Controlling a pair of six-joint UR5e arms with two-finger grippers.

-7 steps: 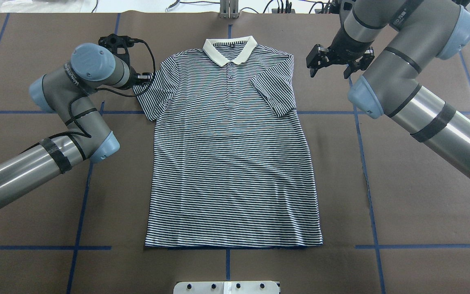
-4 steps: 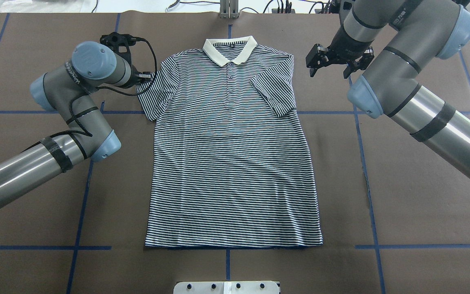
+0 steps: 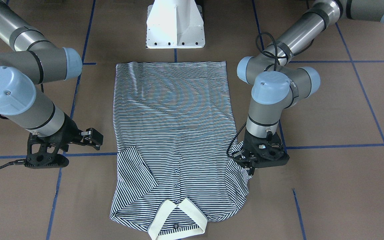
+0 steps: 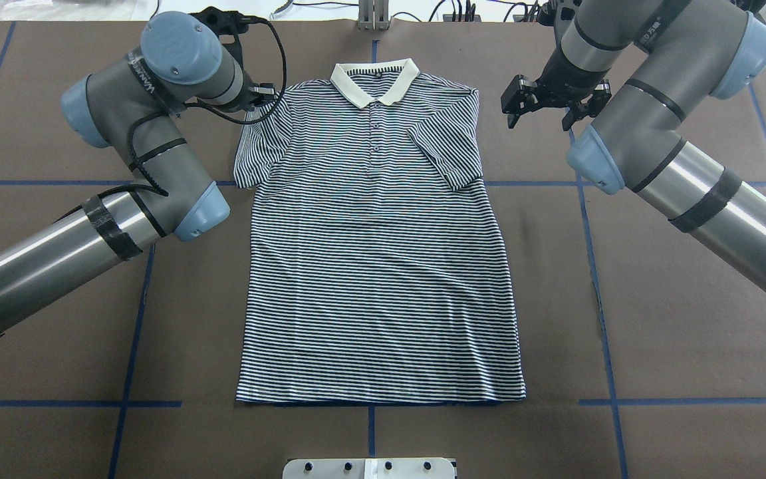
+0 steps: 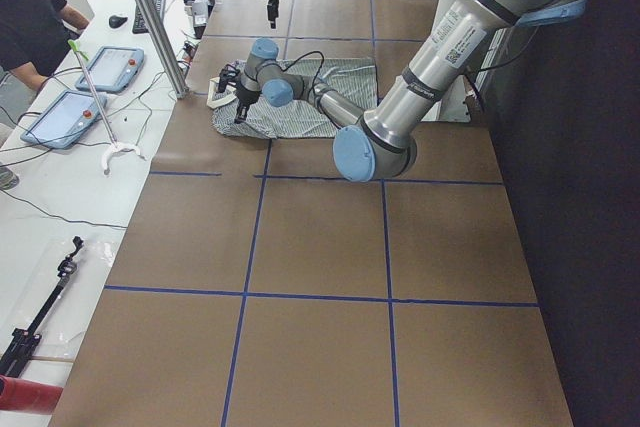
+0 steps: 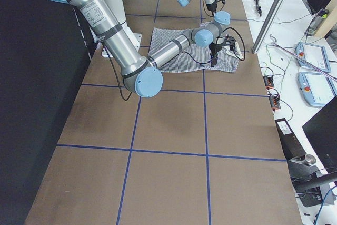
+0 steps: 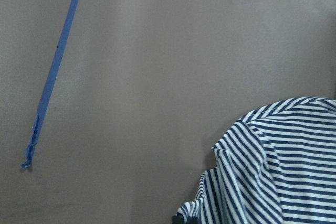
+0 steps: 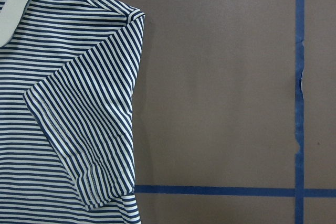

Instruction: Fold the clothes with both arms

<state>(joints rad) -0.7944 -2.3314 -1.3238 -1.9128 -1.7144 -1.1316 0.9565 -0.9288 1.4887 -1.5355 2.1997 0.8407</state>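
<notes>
1. Overhead exterior view, starting left of the collar (image 4: pixel 351 90): my left arm (image 4: pixel 124 219) has swung toward the table's far edge over the last second. Its wrist now sits level with the collar instead of below it.
2. My left gripper (image 4: pixel 264 93) is just left of the collar, much closer to it than before. Its fingers are pressed together on the polo shirt (image 4: pixel 376 266), pinching the upper edge of the left sleeve (image 4: pixel 253 150).
3. That sleeve has come along with the gripper. Earlier it lay spread flat, pointing away from the collar. Now it is drawn in toward the collar, bunched, and lifted off the table (image 4: pixel 655 319) at the pinch. The front-facing view shows the cloth rising to my fingers, and my left wrist camera shows a raised hump of stripes.
4. The rest of the shirt has not shifted: front up and flat, collar at the far end, hem at the near end.
5. Right of the collar, the right sleeve (image 4: pixel 446 150) lies folded in over the chest, as it did before.
6. Further right of the collar, my right gripper (image 4: pixel 538 118) hovers over bare table, clear of the shirt, with its fingers spread and holding nothing. It has barely moved.
</notes>
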